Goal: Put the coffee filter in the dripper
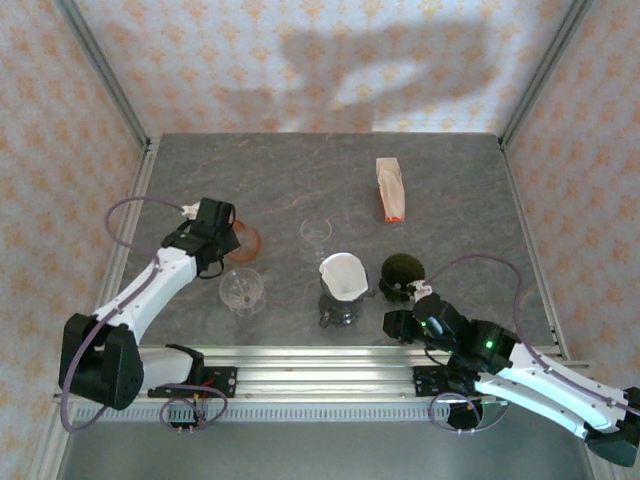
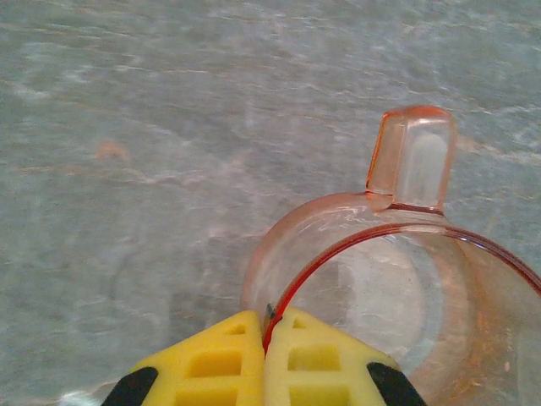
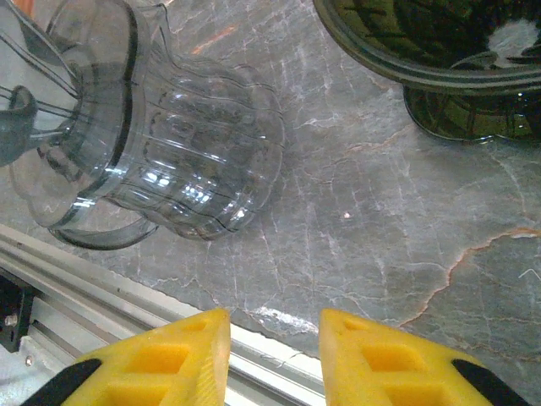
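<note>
white paper coffee filter (image 1: pixel 343 272) seated in the clear ribbed glass dripper (image 1: pixel 338 305), hence our right gripper (image 3: pixel 272 355) spread empty beside it; left of it, our left gripper (image 2: pixel 266 338) pinches a pink translucent cup (image 2: pixel 406 279).

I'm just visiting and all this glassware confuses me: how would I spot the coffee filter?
Find the grey stone table, then the middle of its near edge. There a clear ribbed jug stands, with the white paper cone on top. Unlike the dark green glass bowl to its right, it is white and opaque.
</note>
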Tool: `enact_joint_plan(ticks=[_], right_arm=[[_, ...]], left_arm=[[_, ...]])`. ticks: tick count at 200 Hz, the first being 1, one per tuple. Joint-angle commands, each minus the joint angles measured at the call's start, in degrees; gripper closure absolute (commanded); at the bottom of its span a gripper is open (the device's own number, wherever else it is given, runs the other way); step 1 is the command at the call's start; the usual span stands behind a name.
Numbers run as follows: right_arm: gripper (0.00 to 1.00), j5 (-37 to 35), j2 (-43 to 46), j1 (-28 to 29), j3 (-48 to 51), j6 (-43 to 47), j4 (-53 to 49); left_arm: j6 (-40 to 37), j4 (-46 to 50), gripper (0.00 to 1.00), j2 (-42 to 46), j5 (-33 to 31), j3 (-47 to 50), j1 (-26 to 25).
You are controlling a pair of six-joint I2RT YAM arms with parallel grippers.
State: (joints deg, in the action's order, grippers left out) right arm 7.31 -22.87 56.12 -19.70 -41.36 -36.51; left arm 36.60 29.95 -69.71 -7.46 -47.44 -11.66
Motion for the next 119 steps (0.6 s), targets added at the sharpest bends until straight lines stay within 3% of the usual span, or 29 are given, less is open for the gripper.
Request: enact_joint_plan(ticks=[1,89,119], right_arm=[[0.67,-1.78,0.82,0.4,0.9,0.46,1.73],[0.67,-1.78,3.32,0.39,1.6,0.12,0.22],[0.67,-1.42,3.58,0.4,1.53,-0.17,0.29]], left_arm=[[1.27,6.12,1.0,3.09,-4.13,1.77,2.0],[0.58,7.27,1.0,4.2,-4.66,5.81,4.17],[0.58,5.97,0.88,3.14,-4.36,6.76,4.37]])
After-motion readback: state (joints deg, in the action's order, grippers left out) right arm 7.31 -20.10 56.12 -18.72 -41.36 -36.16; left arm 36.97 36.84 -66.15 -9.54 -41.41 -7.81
